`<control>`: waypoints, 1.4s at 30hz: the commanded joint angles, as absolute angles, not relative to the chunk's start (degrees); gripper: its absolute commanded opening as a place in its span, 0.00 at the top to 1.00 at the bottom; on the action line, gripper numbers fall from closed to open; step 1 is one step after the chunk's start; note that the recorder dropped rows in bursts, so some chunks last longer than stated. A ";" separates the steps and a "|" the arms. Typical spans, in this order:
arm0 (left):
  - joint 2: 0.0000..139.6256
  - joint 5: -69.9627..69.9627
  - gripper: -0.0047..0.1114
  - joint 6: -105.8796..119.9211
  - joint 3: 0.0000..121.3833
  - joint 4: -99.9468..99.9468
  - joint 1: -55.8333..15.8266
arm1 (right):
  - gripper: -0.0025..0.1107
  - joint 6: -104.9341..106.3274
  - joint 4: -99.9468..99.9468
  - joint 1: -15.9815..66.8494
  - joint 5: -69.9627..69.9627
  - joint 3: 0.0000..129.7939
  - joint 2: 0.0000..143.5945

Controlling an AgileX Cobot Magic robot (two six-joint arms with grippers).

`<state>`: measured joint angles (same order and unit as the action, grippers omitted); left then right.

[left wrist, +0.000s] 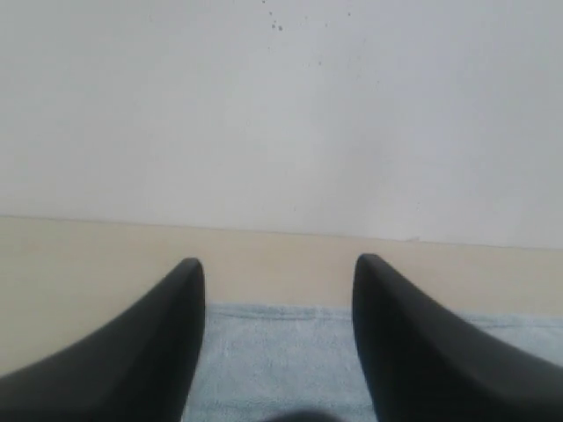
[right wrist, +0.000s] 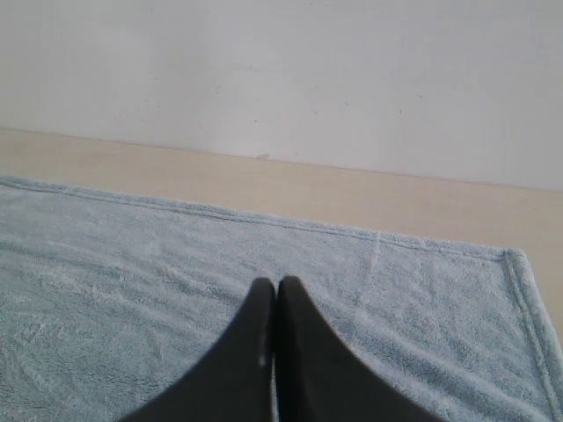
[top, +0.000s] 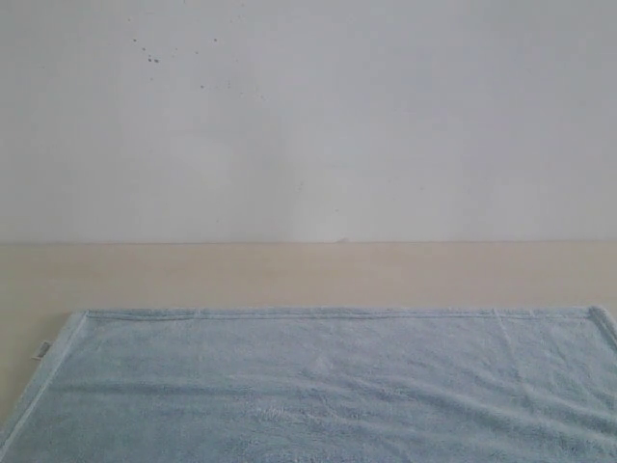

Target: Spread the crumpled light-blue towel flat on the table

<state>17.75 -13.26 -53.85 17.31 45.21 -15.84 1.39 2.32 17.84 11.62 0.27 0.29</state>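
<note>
**Grippers.** The right gripper [right wrist: 271, 283] has its jaws pressed together with nothing between them. It hangs above the towel [top: 318, 386], with cloth on both sides of it and beyond its tips. The left gripper [left wrist: 279, 261] has its jaws set wide and is also empty; the towel shows through the gap, just beneath and ahead of the tips.

**Step in hand.** Judged largely complete. The towel lies open on the table [top: 289, 275], and its far hem [top: 328, 313] runs straight past both grippers. Shallow ripples cross the pile beside the right gripper. The near edge is out of view, so flatness there is unconfirmed.

**Recommendation.** Any further correction should pinch only at a hem or corner and draw outward, kept low. Lifting, or pushing across the pile, would likely bunch the cloth.

**Materials.**
- Towel: pale blue fluffy terry, soft and limp, with a stitched border and squared far corners.
- Tag [top: 41, 350]: small and whitish, on the side edge outboard of the left gripper.
- Table beyond the hem: a smooth matte cream strip.
- Wall [top: 308, 116] beyond the table: plain white with a few dark specks.
</note>
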 commanded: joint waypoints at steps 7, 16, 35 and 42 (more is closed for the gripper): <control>1.63 -13.26 0.54 -52.15 5.12 25.39 -16.04 | 0.98 1.43 2.15 17.65 10.97 0.00 0.00; 0.00 -11.44 0.54 -15.03 1.55 6.39 -16.04 | 0.98 1.43 2.15 17.65 10.97 0.00 0.00; 0.00 -3.66 0.54 -2.02 0.00 -1.72 -16.04 | 0.98 1.43 2.15 17.65 10.97 0.00 0.00; 0.00 -3.66 0.54 -2.02 0.00 -1.72 -16.04 | 0.98 1.43 2.15 17.65 10.97 0.00 0.00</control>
